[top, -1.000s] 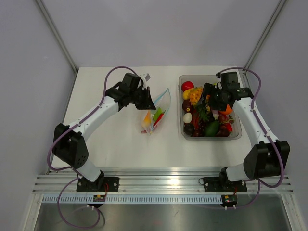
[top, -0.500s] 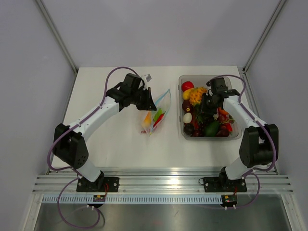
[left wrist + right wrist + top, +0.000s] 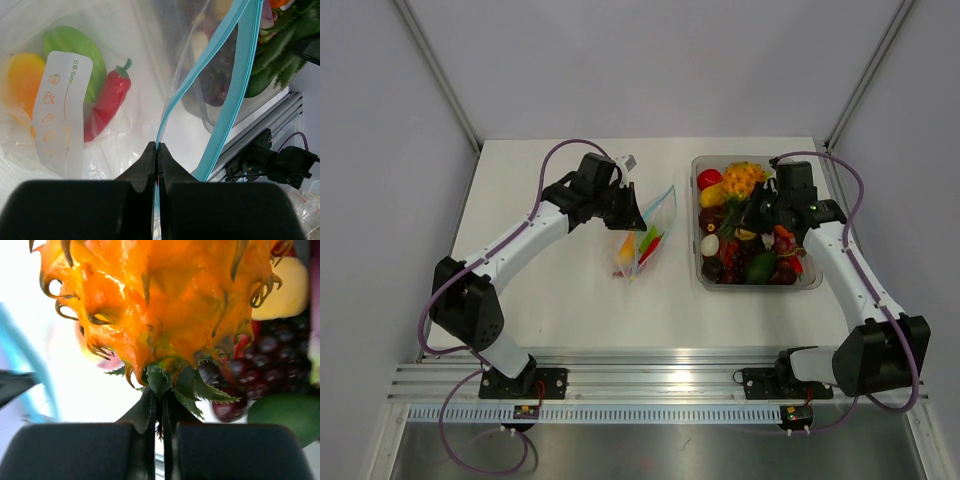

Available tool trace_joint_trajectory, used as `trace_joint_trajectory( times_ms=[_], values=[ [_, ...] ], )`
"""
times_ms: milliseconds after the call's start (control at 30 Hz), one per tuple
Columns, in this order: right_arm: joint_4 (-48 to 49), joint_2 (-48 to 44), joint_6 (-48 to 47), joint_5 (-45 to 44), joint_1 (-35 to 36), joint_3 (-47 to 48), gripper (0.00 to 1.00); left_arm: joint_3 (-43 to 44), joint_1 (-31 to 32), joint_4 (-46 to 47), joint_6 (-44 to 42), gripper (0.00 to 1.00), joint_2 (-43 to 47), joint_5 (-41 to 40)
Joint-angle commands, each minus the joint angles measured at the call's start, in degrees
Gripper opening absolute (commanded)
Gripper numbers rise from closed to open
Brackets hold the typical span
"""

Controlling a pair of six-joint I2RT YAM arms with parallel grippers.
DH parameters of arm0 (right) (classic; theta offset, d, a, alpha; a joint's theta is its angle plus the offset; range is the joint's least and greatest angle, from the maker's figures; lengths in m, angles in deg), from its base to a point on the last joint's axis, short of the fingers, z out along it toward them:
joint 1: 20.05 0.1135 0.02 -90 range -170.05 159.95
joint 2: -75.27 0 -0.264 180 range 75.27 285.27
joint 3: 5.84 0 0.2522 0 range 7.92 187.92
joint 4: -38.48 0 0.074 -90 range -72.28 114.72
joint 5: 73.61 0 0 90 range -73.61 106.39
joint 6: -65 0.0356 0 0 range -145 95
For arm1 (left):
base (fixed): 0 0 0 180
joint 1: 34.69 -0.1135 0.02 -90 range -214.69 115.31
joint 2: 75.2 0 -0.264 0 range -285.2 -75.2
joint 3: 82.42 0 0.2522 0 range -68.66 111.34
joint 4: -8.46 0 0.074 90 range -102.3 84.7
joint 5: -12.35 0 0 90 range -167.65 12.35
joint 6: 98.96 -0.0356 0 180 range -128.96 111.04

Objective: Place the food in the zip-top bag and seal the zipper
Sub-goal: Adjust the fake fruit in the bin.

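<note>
The zip-top bag (image 3: 645, 238) lies mid-table with its mouth held up, and a red chili (image 3: 107, 100), a green pepper (image 3: 75, 45) and an orange fruit (image 3: 20, 75) show inside it. My left gripper (image 3: 157, 146) is shut on one lip of the blue zipper (image 3: 235, 75), while the other lip hangs apart, so the mouth gapes. An orange-yellow toy pineapple (image 3: 165, 295) hangs over the tub, and my right gripper (image 3: 159, 396) is shut on its green leaves (image 3: 187, 382). From above, the pineapple (image 3: 743, 178) sits at the tub's far side beside the right gripper (image 3: 754, 203).
The clear rigid tub (image 3: 812, 284) at the right holds several more toy foods, among them dark grapes (image 3: 272, 357), a green avocado (image 3: 287, 415) and a yellow lemon (image 3: 282, 290). The tub's left wall stands close to the bag's mouth.
My right gripper closed on the pineapple's leaves and shifted it toward the tub's far side. The left gripper and the bag stayed put.
</note>
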Motion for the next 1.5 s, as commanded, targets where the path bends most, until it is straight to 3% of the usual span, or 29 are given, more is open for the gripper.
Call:
trace_joint_trajectory(
  times_ms=[0,167,367,400,467,500,533,567,667,700,833,967,1200,1467],
  values=[
    [1.7,-4.5,9.5,2.4,0.5,-1.2,0.0,1.6,0.3,1.9,0.2,0.0,-0.1,-0.2],
    [4.3,-8.7,17.2,5.0,0.4,-8.4,0.0,1.2,0.4,1.9,-0.2,0.0,0.1,-0.5],
    [16.0,-12.0,31.1,12.0,0.4,-17.8,0.02,1.4,0.6,0.7,-1.2,0.0,0.1,-2.1],
    [18.8,-12.3,34.1,11.9,0.4,-19.4,0.06,1.3,0.7,0.8,-1.3,0.0,0.6,-2.2],
    [22.3,-13.1,36.3,11.7,0.4,-20.7,0.37,0.8,0.7,0.9,-1.4,0.0,0.9,-2.3],
    [25.1,-12.8,35.6,12.2,0.4,-20.6,0.47,0.8,0.7,0.9,-1.4,0.0,1.0,-2.3],
    [24.9,-12.0,34.2,12.6,0.4,-19.6,0.65,0.6,0.6,0.9,-1.4,0.0,1.2,-2.3],
    [21.8,-11.2,32.1,13.1,0.4,-18.0,0.69,0.5,0.7,1.0,-1.4,0.0,1.2,-2.2],
    [14.1,-7.5,20.3,13.0,0.5,-9.7,0.74,0.4,0.7,1.0,-1.4,0.0,1.3,-2.2],
    [8.5,-6.6,14.6,10.7,0.5,-6.3,0.74,0.4,0.7,1.0,-1.2,0.0,1.3,-2.1],
    [-2.8,-7.4,6.1,-0.5,0.6,-2.4,0.74,-0.1,0.7,1.7,-1.0,0.0,1.6,-2.1],
    [-4.7,-9.4,5.3,-2.5,0.6,-6.0,0.76,-0.6,0.7,2.3,-0.6,0.0,1.5,-1.9],
    [1.0,-12.3,8.2,3.7,0.6,-14.6,0.79,-0.8,0.7,2.5,-0.5,0.0,1.0,-1.8],
    [-2.9,-12.2,5.1,-1.5,0.6,-15.3,0.78,-1.6,0.8,2.9,-0.1,0.0,1.3,-1.5]
  ],
)
